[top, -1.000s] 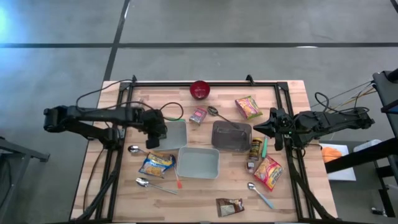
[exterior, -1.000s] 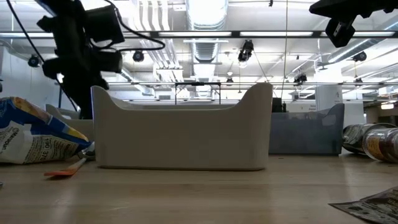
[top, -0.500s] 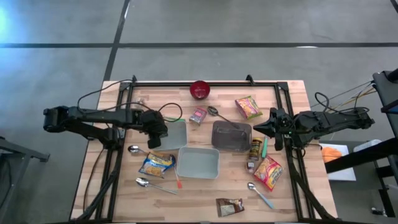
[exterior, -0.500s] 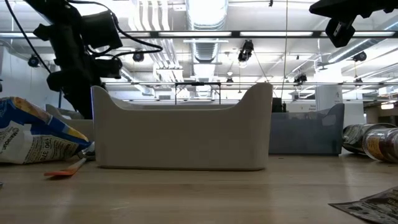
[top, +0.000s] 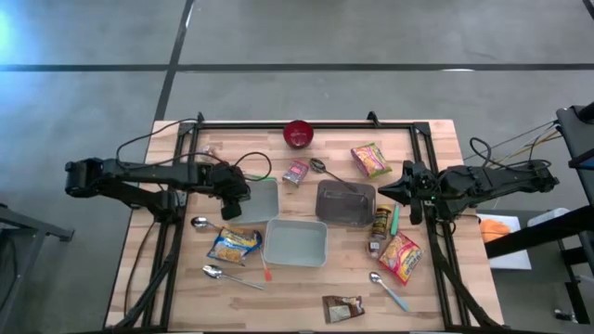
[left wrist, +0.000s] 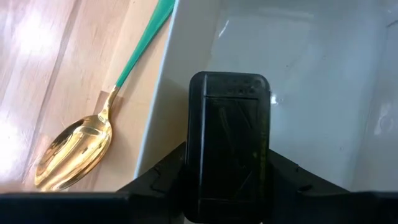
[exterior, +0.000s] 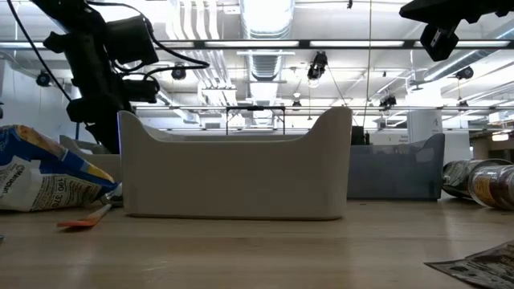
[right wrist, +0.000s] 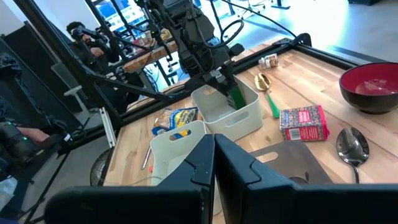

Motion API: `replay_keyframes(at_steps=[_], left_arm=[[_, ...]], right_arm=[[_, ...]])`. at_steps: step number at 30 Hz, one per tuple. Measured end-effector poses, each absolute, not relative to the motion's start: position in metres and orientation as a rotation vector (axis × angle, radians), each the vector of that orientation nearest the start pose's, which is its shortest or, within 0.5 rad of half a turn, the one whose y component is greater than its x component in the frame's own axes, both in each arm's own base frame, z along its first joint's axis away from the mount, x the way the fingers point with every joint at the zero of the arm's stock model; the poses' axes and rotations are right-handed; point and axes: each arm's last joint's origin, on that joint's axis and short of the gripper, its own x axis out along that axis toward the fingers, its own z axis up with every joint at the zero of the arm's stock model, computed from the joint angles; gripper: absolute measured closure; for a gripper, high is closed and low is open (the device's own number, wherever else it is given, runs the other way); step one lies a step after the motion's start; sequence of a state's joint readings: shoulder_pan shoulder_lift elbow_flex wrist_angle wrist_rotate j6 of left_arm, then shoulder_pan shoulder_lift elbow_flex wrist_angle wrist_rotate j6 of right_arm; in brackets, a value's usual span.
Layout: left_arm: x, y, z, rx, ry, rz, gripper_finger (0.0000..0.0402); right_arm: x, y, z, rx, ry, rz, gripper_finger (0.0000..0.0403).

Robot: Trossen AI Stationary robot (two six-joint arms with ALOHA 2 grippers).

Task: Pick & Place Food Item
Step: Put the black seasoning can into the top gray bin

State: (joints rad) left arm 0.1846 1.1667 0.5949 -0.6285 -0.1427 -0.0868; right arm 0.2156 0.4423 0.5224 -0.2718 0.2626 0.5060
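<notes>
My left gripper [top: 230, 202] reaches steeply down into the white bin at the table's left [top: 262, 199], and a dark green packet [left wrist: 229, 149] stands between its fingers. The right wrist view shows the same gripper [right wrist: 229, 87] with the green packet [right wrist: 236, 95] inside that bin [right wrist: 233, 118]. My right gripper [top: 390, 193] waits shut and empty, raised above the table's right side beside a dark bin [top: 345, 204]. My left gripper holds the dark green packet between its two fingers by its upper part [left wrist: 229, 208]. The fingers come from above, slanting down, and lie along the packet. The packet hangs lengthwise inside the white bin. Whether its lower end [left wrist: 229, 79] touches the bin's floor I cannot tell.
A second white bin [top: 295, 243] stands at the table's middle front. Snack packets [top: 232, 244] [top: 370, 160] [top: 401, 257], a small red box [top: 296, 172], a bottle [top: 380, 223], spoons [left wrist: 74, 149] [top: 388, 289] and a red bowl [top: 298, 134] lie around the bins.
My left gripper has tipped and turned a little at the wrist over the left white bin, staying in place.
</notes>
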Motion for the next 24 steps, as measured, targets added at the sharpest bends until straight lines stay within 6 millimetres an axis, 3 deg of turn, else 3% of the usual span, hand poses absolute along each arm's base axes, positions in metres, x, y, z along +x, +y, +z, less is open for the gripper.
replay_keyframes(at_steps=[16, 19, 24], left_arm=[[0.1846, 0.0385, 0.1738, -0.141, 1.197, 0.362, 0.0238], [0.1843, 0.0384, 0.1737, -0.141, 1.200, 0.362, 0.0220], [0.1839, 0.0382, 0.1736, -0.144, 1.206, 0.359, 0.0155]], right_arm=[[0.1137, 0.0172, 0.2772, 0.459, 0.172, -0.093, 0.0394], [0.1138, 0.0172, 0.2767, 0.459, 0.173, -0.093, 0.0394], [0.1138, 0.0172, 0.2767, 0.459, 0.173, -0.093, 0.0394]])
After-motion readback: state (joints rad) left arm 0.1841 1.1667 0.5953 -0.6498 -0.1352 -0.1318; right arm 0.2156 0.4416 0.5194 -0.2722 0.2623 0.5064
